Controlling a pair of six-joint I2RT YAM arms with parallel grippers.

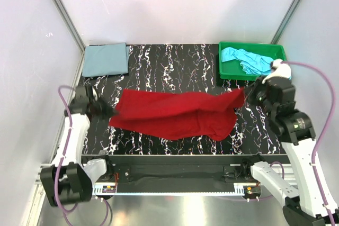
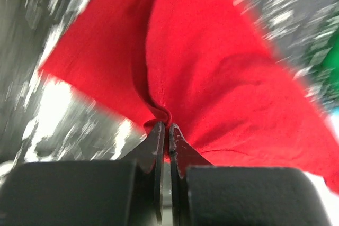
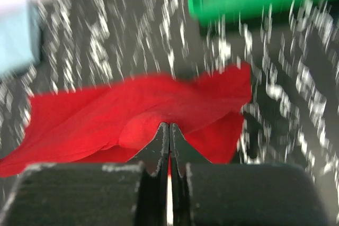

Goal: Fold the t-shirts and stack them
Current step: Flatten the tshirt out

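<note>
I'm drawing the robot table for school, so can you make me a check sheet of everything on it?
Surface: black table with white marbling.
Job's things: red t-shirt stretched between both arms; grey-blue t-shirt folded, far left corner; turquoise t-shirt crumpled in green tray.
Clutter: nothing seen.
Grippers: left gripper and right gripper, fingers shut on the red t-shirt.
Cables: purple cable along each arm.
Surroundings: white walls.
</note>
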